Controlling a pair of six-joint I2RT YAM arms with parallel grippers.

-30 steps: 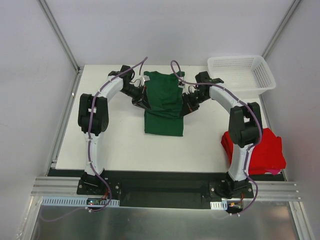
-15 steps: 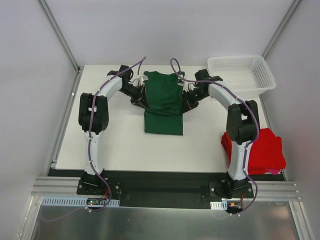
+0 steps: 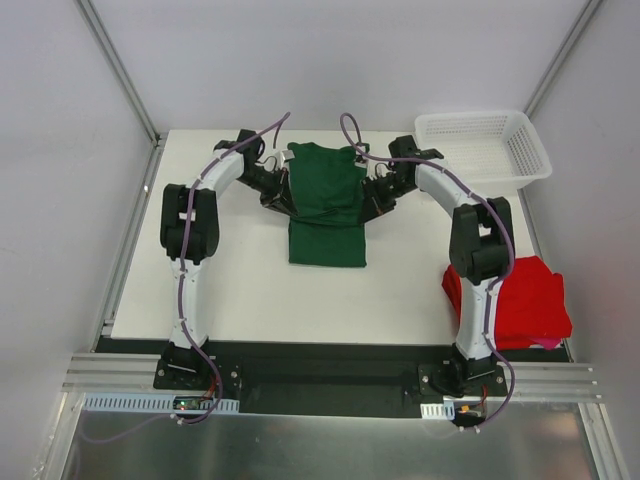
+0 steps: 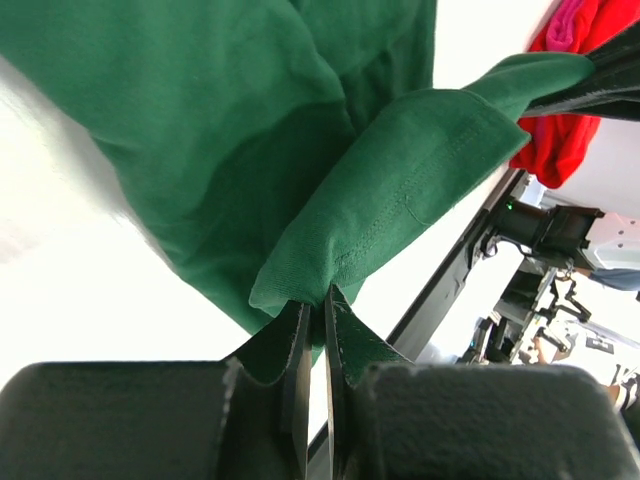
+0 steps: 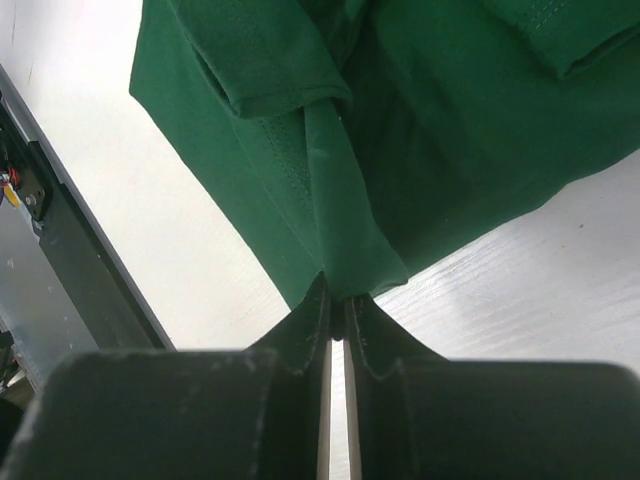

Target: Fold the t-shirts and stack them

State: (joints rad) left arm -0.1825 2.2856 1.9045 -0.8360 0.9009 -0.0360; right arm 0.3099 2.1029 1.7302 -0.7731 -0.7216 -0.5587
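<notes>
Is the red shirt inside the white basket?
No, the red shirt lies on the table, well apart from the basket.

White basket (image 3: 470, 115) near right pincer (image 3: 368, 205)

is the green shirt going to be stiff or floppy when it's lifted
Probably floppy: the green t-shirt drapes and creases between the left gripper and right gripper. Likely light, since thin pinches of cloth hold it. It may sag in the middle if raised.

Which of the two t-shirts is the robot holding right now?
The dark green t-shirt, mid-table: jaws shut on its left and right edges. The red t-shirt lies apart, untouched, at the near right corner.
</notes>
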